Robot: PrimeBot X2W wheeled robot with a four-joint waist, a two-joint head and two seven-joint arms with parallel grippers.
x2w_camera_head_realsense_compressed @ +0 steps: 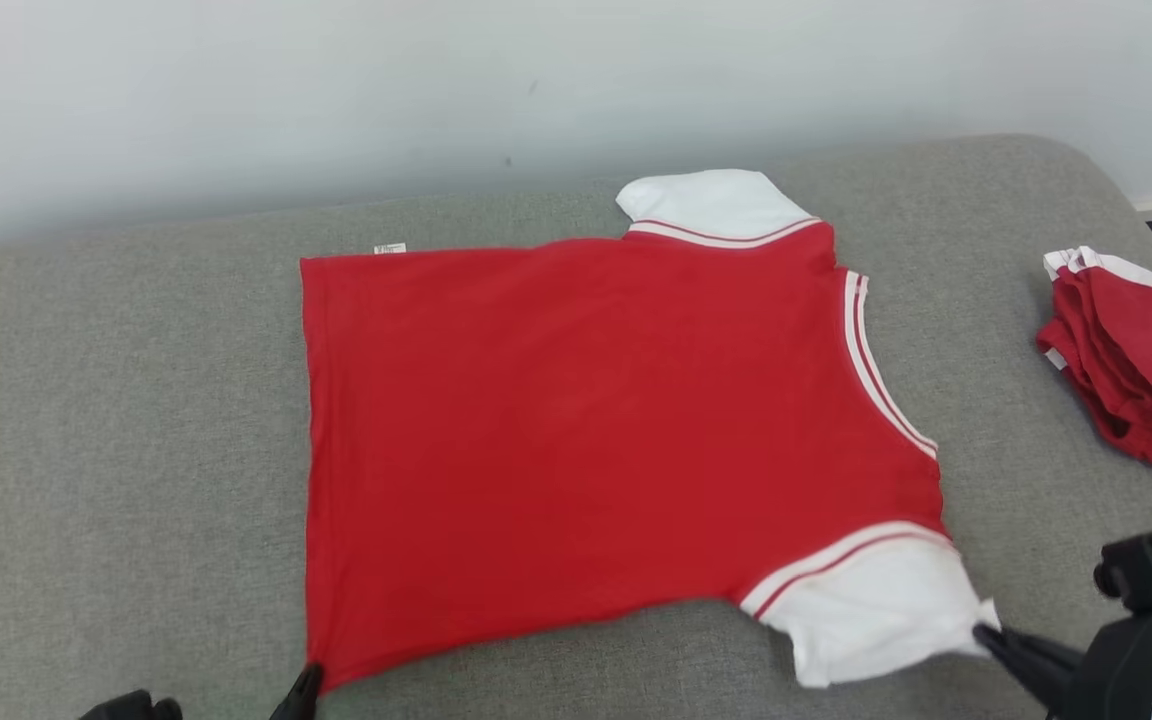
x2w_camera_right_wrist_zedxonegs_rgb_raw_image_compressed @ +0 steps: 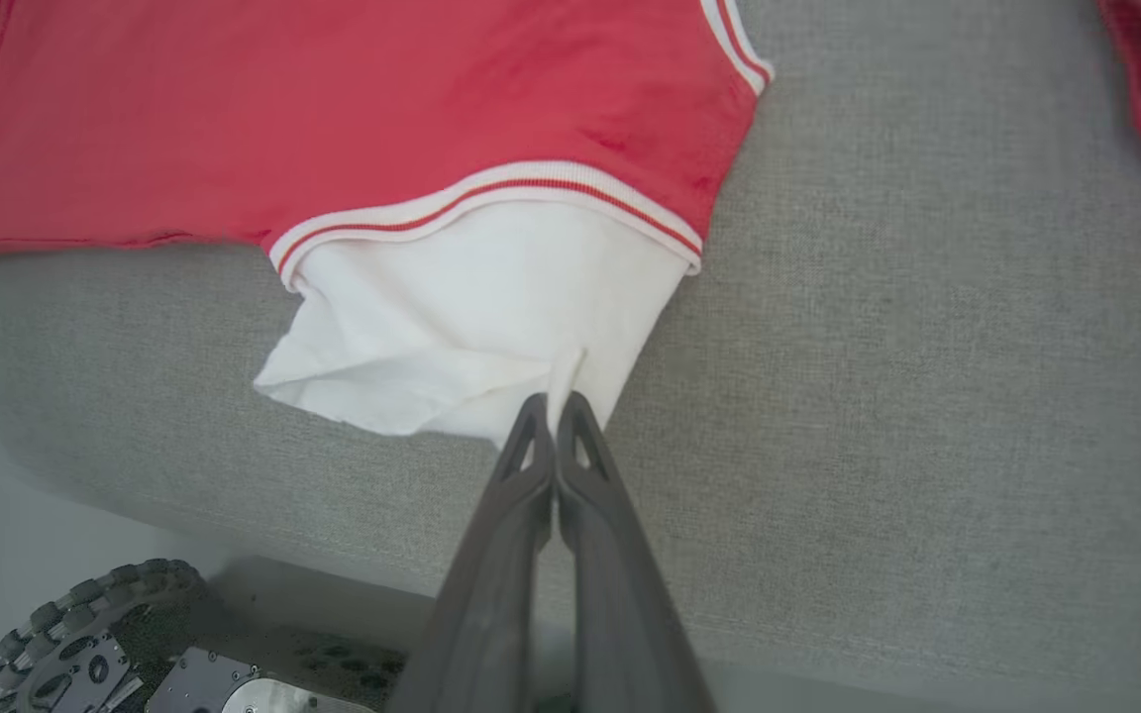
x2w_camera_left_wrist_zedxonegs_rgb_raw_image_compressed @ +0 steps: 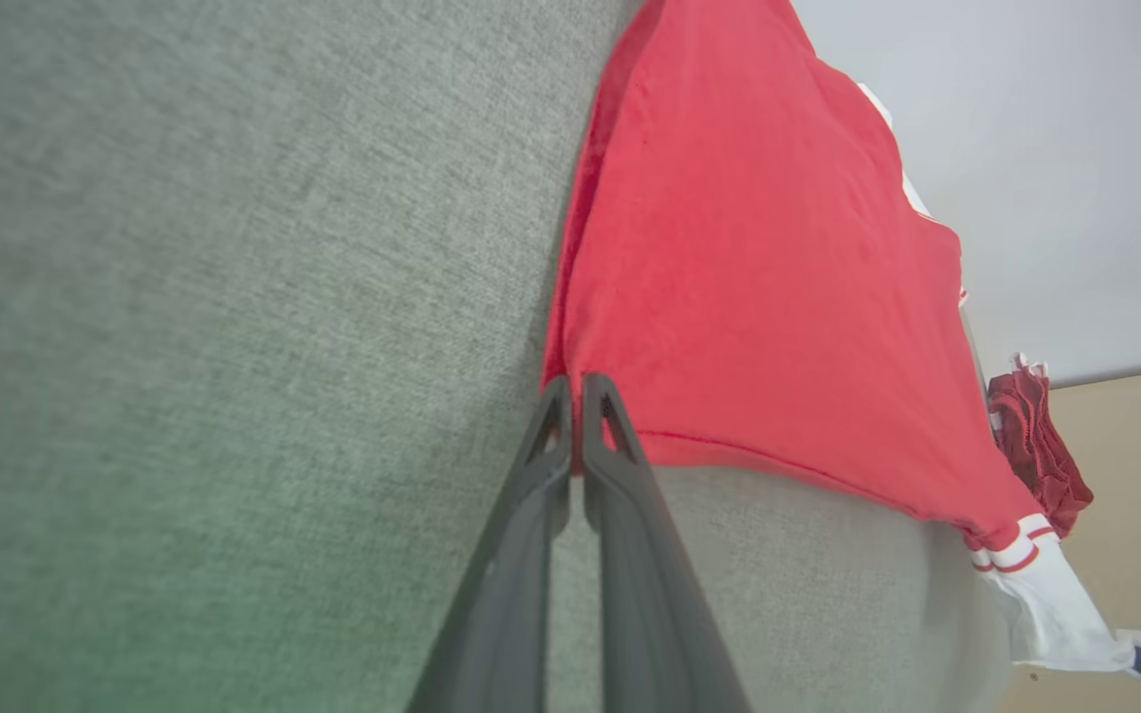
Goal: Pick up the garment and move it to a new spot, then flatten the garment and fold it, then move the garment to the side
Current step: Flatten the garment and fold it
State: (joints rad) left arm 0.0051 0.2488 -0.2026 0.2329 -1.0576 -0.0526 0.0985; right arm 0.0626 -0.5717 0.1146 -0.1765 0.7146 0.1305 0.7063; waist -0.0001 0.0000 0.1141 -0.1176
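L pincer [x2w_camera_left_wrist_zedxonegs_rgb_raw_image_compressed: 575, 386] clenched on red shirt [x2w_camera_head_realsense_compressed: 586, 420] hem corner, R pincer [x2w_camera_right_wrist_zedxonegs_rgb_raw_image_compressed: 553, 404] clenched on white sleeve [x2w_camera_right_wrist_zedxonegs_rgb_raw_image_compressed: 471, 317] edge. Shirt flat on grey padded worktop [x2w_camera_head_realsense_compressed: 116, 400]. Near-edge grips prob to start the fold.

Garment spread across the middle of our tabletop, a bundle off to the right

We have the garment [x2w_camera_head_realsense_compressed: 586, 420] lying flat on the tabletop [x2w_camera_head_realsense_compressed: 116, 400], hem to our left and neck to our right. One sleeve [x2w_camera_head_realsense_compressed: 711, 200] lies at the far side toward the wall [x2w_camera_head_realsense_compressed: 336, 90], the other sleeve [x2w_camera_head_realsense_compressed: 876, 610] at the near edge. Our left gripper [x2w_camera_head_realsense_compressed: 308, 685] meets the near left hem corner, and our right gripper [x2w_camera_head_realsense_compressed: 984, 632] meets the near sleeve's end. The bundle [x2w_camera_head_realsense_compressed: 1131, 370] lies well apart, at the right edge.
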